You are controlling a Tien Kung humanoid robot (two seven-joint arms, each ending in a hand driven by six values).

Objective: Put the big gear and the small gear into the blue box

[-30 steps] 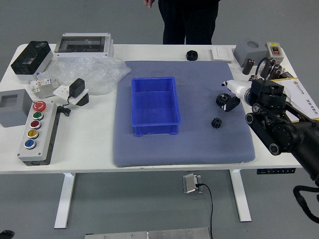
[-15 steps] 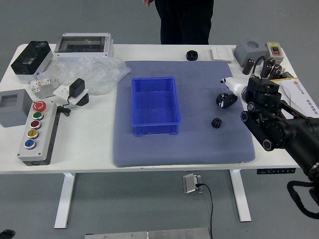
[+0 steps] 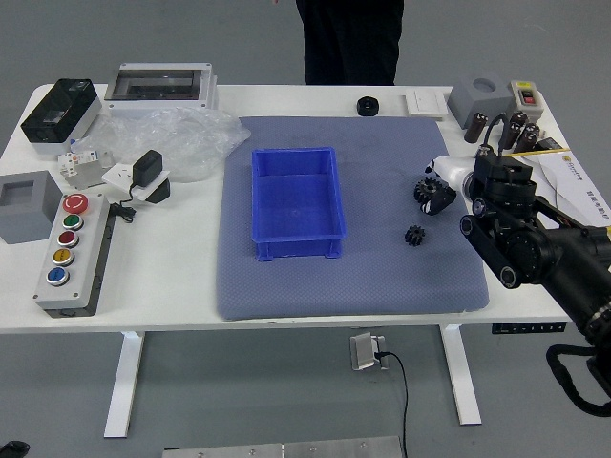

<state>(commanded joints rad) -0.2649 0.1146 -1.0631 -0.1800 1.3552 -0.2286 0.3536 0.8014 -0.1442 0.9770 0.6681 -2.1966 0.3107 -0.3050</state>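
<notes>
"Where is the right robot hand [image 3: 455, 173]?"

"Over the right side of the blue-grey mat [image 3: 286, 296], at the big gear [image 3: 425, 191]. Its visible fingers are apart, one above the gear and another, black-tipped, overlapping its lower right side in this view. Whether they touch it, I can't tell."

"And the small gear [image 3: 414, 236]?"

"On the mat, nearer the robot than the big gear and apart from the hand."

"So neither gear is in the blue box [image 3: 298, 250]?"

"Right. The box sits on the mat, left of both gears, with its open top up."

"What else is on the bench [image 3: 172, 286]?"

"At the left, a button box [image 3: 81, 279] with a row of coloured buttons, and beyond it crumpled clear plastic [image 3: 196, 143]. A black round part [image 3: 368, 106] lies just beyond the mat's far edge. At the right are dark upright cylinders [image 3: 516, 129], with a printed sheet [image 3: 579, 191] partly behind the robot's arm."

"Anyone there?"

"A person [image 3: 351, 43] in dark trousers stands at the far side. I can't make out what their hands do."
</notes>
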